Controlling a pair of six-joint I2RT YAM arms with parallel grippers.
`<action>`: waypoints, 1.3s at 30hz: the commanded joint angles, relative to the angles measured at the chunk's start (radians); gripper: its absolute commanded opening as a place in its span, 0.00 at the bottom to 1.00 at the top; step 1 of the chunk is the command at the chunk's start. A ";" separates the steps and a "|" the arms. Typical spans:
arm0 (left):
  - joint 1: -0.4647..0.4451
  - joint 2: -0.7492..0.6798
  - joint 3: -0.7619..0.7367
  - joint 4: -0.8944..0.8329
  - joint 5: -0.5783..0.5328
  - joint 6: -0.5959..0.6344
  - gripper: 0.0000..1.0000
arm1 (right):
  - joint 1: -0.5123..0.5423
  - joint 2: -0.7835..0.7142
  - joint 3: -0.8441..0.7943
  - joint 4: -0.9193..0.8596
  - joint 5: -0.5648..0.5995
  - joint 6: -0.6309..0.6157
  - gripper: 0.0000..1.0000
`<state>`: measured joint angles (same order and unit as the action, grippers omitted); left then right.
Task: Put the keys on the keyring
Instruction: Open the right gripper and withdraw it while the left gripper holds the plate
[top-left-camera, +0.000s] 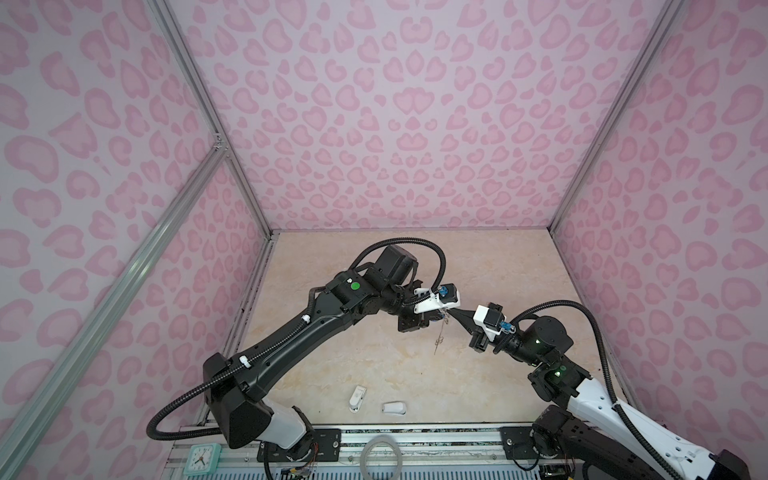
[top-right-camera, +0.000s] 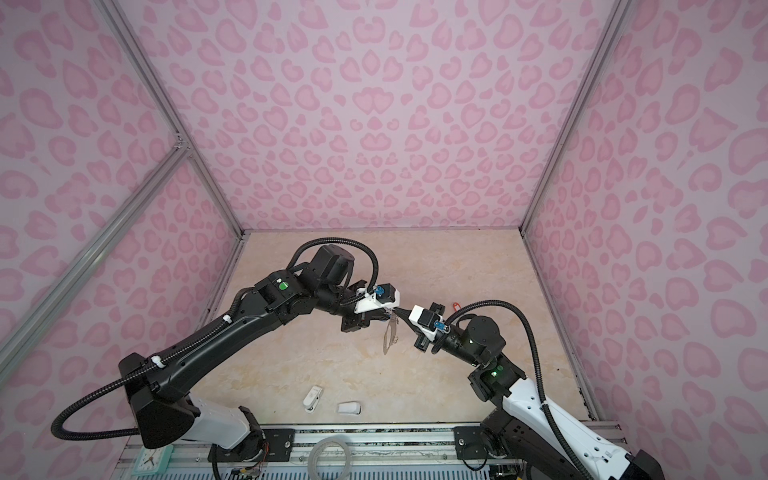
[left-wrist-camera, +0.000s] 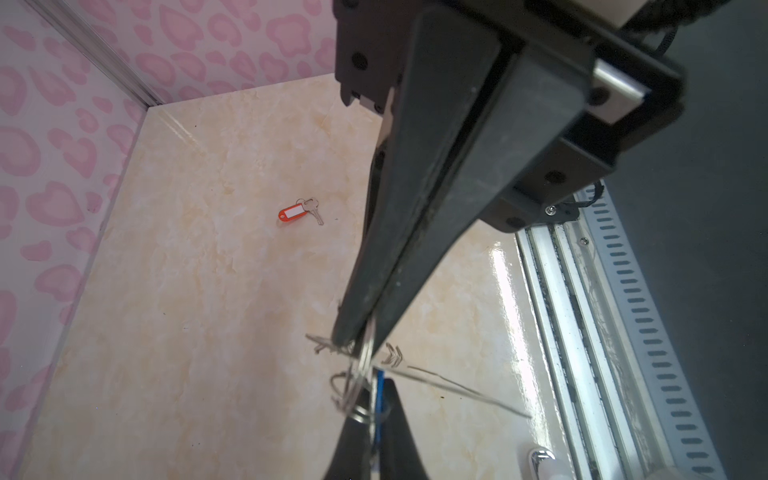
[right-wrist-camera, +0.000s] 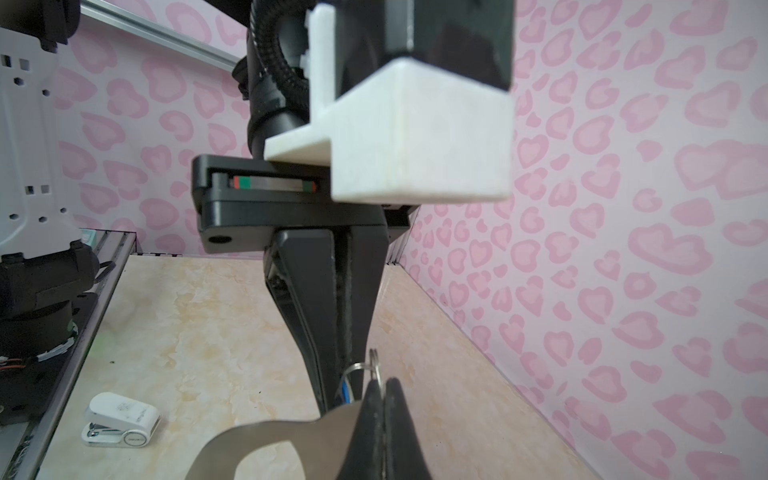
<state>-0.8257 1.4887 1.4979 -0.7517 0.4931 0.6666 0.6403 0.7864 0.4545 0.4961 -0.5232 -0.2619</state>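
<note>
Threading looks like the step in hand. In both top views your left pincer (top-left-camera: 445, 314) and right pincer (top-left-camera: 456, 313) meet tip to tip over the middle of the desk (top-left-camera: 353, 370), the keyring (top-right-camera: 390, 340) dangling below. Left wrist: left pincer clamps a wire ring (left-wrist-camera: 365, 353); the red key (left-wrist-camera: 297, 212) lies right of the desk's middle. Right wrist: right pincer grips the keyring, blue tag (right-wrist-camera: 345, 390) alongside. Next calls for steady, fine alignment.

The left arm (top-left-camera: 291, 336) and right arm (top-left-camera: 542, 334) are being shown as black shells with white lower links (top-left-camera: 286, 428), green lamps (top-left-camera: 354, 286), ribbed black cables (top-left-camera: 399, 240) and white camera mounts (top-left-camera: 428, 306).
</note>
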 joint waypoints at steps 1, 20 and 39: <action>0.000 0.014 -0.010 0.022 0.023 -0.015 0.03 | -0.003 0.004 -0.026 0.087 0.014 0.038 0.00; -0.036 0.116 0.028 0.025 -0.017 -0.051 0.03 | -0.045 0.009 -0.071 0.088 0.104 0.108 0.00; -0.001 0.315 0.154 -0.015 -0.034 -0.027 0.03 | -0.090 -0.082 -0.075 -0.281 0.461 0.105 0.35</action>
<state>-0.8272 1.7641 1.6054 -0.7532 0.4263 0.6048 0.5644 0.7361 0.3851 0.2993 -0.2062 -0.1677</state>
